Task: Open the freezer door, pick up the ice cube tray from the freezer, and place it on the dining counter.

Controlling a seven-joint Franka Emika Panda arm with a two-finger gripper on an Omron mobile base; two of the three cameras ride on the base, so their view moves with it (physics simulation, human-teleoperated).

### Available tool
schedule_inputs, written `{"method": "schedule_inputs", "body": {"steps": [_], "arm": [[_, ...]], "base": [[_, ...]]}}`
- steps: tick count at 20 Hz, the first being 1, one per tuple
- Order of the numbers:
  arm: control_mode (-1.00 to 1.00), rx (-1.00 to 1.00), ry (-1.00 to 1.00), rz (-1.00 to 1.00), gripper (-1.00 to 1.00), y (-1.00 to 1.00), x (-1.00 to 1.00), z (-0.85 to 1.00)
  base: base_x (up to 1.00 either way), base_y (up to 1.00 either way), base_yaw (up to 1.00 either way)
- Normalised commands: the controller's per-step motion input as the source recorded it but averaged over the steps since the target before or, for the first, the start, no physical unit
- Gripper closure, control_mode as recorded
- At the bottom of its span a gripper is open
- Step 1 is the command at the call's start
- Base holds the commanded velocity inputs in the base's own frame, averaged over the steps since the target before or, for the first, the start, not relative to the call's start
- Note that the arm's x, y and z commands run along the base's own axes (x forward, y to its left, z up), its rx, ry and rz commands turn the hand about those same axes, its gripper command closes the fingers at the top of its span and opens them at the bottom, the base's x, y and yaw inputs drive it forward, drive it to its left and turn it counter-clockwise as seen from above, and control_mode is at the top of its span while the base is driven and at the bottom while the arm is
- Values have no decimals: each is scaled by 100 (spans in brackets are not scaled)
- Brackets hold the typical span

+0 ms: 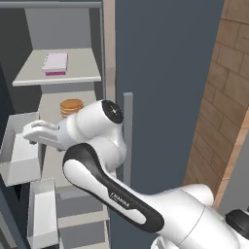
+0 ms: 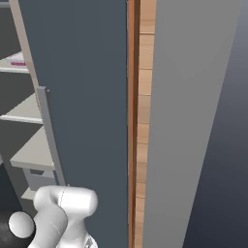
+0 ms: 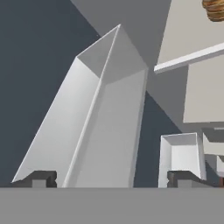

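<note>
We see the flat, pale pink ice cube tray (image 1: 55, 63) with its magenta edge lying on the top shelf (image 1: 80, 68) in the upper left of the left base view, inside the open freezer (image 1: 63, 29). Below it sit round tan pancakes (image 1: 71, 106). Our gripper (image 3: 111, 178), fingertips spread wide with nothing between them, hangs over a smooth white boxy door bin (image 3: 103, 122), apparently with free room around it. A brick wall (image 1: 228, 87) fills the right.

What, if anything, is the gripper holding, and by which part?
Nothing. The gripper is open, its fingertips wide apart before a white door bin; the ice cube tray lies on the top shelf.
</note>
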Motion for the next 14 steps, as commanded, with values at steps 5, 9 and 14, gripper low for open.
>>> {"method": "schedule_inputs", "body": {"steps": [5,9,14], "arm": [[-100,-2,0,-16,-100,-73,-2,58],[-100,-7,-1,-11,-100,-92,0,72],[-100,-12,-4,-4,-100,-99,0,56]], "base": [[0,0,0],[0,0,0],[0,0,0]]}}
